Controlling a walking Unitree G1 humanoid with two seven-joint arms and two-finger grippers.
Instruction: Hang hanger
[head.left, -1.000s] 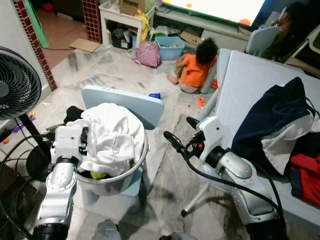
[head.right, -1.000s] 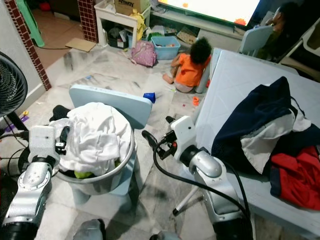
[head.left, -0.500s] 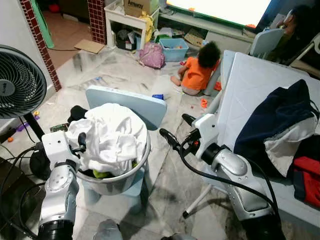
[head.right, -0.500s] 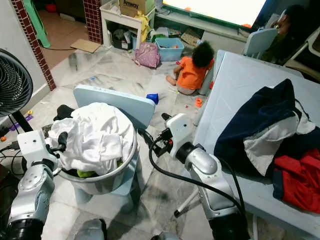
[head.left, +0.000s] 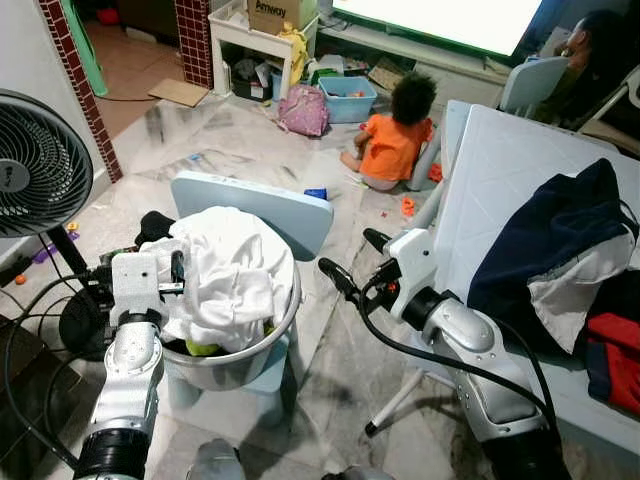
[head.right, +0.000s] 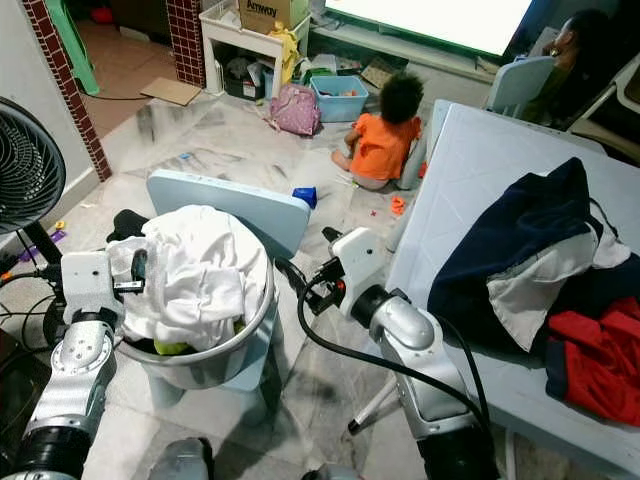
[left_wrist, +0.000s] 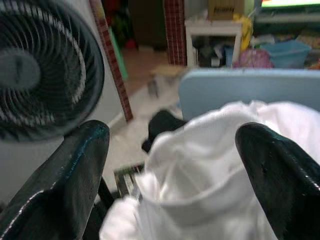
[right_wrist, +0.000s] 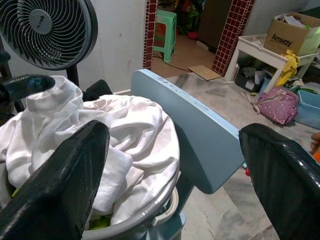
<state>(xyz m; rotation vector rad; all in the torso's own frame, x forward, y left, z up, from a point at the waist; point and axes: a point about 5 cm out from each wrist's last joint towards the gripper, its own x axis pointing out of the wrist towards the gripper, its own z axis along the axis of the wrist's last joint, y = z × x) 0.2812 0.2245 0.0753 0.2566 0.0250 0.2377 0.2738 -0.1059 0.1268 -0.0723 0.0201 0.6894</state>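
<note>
A grey laundry basket (head.left: 235, 365) heaped with white clothes (head.left: 230, 275) sits on a pale blue chair (head.left: 262, 205) at about 9 o'clock. The left gripper (left_wrist: 175, 165) hovers at the heap's left edge, fingers (left_wrist: 75, 175) spread wide around a white fold, not closed on it. The right gripper (head.left: 350, 262) is at the basket's 3 o'clock, fingers (right_wrist: 60, 175) wide apart and empty. I cannot tell where any hanger is. Dark clothes (head.left: 560, 245) lie on the white desk (head.left: 500, 160) at 3 o'clock; a fan (head.left: 35, 165) stands at 9 o'clock.
</note>
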